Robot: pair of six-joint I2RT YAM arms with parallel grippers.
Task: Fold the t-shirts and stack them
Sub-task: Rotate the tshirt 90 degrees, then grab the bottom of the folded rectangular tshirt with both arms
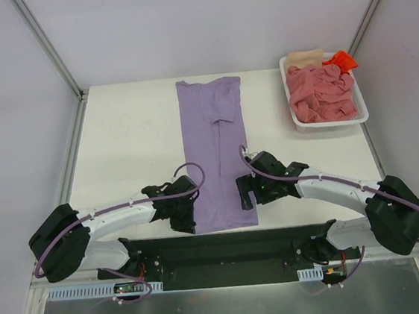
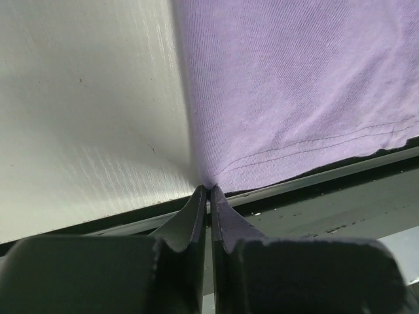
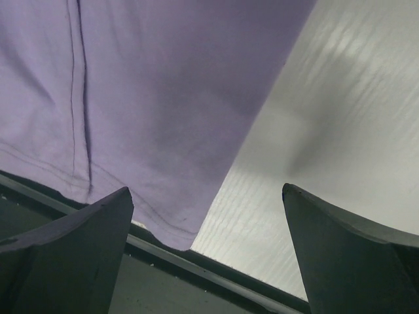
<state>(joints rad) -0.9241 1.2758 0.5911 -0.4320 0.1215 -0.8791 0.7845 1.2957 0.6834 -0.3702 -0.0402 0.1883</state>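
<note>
Top external shows the purple shirt (image 1: pixel 215 156) lying flat as a long narrow strip down the middle of the table (image 1: pixel 128 135), its hem at the table's near edge and its collar end near the far edge, with one sleeve folded in on top. More shirts, pink (image 1: pixel 323 96), beige (image 1: pixel 304 58) and orange-red (image 1: pixel 340 59), sit bunched in the basket (image 1: pixel 331 125) at the table's far right corner. The left claw (image 1: pixel 192 220) is closed on the hem corner nearest the table's near left. The left wrist view shows the cloth puckering into its shut tips. The right claw (image 1: pixel 245 198) stands wide open over the other hem corner at the table's near edge, gripping nothing. The cloth looks light, thin and limp, so it will likely sag and crease between two held points and drag on the table rather than slide cleanly. The two hem corners seem the sound places to hold, pinching all layers together. The hem sits right at the table's near edge, so there is little margin behind it. Bare table lies to the left and right of the shirt, and the basket is well apart.
</note>
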